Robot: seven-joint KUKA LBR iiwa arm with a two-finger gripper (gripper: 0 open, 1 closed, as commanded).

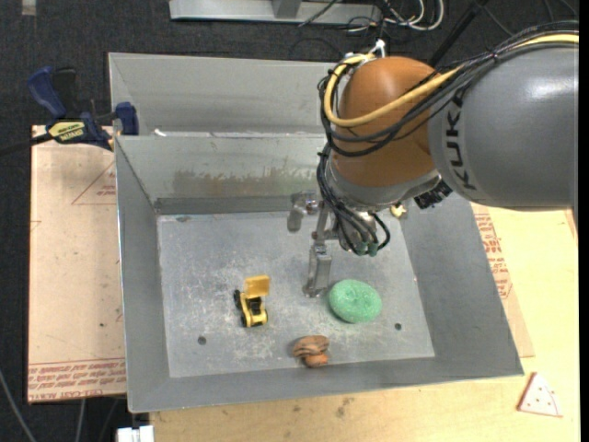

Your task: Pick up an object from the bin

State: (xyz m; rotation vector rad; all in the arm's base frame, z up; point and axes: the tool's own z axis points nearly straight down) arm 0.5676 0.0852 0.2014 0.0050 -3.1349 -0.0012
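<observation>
The jaws stand parted and empty, the round green lump [355, 301] just beside the lower one.

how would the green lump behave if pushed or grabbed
The green lump looks low and domed, so it would probably slide, not roll. Its matte, speckled surface hints at something soft and light that may squash.

Bin [198, 247] holds yellow digger [252, 302], green blob [355, 302], brown lump [311, 350], perhaps shell.

Yellow toy digger [253, 302], brown lump [311, 350]
</observation>
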